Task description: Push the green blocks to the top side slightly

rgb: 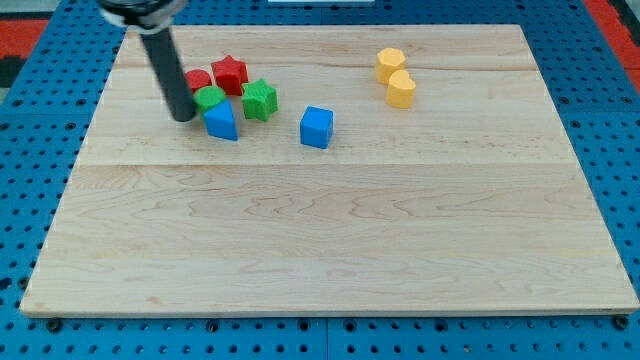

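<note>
My tip rests on the wooden board at the view's upper left, just left of a cluster of blocks. A round green block sits right beside the tip, touching or nearly touching the rod. A green star block lies to its right. A blue block sits just below the round green block, to the tip's right. A red round block is partly hidden behind the rod. A red star block lies above the green blocks.
A blue cube stands apart to the right of the cluster. Two yellow blocks sit touching at the view's upper right. The board lies on a blue perforated table.
</note>
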